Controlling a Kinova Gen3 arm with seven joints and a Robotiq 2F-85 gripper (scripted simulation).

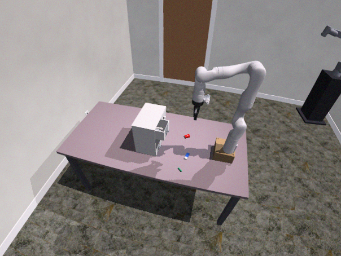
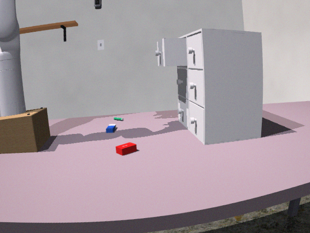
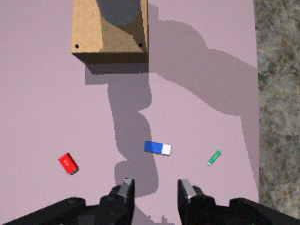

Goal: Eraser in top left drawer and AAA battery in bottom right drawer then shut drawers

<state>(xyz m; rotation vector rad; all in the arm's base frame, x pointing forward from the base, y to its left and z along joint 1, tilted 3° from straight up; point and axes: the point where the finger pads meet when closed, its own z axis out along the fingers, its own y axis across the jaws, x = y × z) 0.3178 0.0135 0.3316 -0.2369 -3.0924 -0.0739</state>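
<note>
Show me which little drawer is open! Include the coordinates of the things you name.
The left drawer of the top row [image 1: 160, 136] [image 2: 175, 52], facing the fronts: it sticks out of the chest [image 1: 149, 115] [image 2: 232, 84], while the others look pushed in.

The gripper [image 3: 156, 192] hangs with its fingers parted, nothing between them; the blue-and-white eraser [image 3: 157, 148] lies between a red block [image 3: 68, 163] and the green AAA battery [image 3: 214, 158]; a wooden base block [image 3: 110, 44] stands beyond them on the pinkish table [image 3: 40, 109].
</note>
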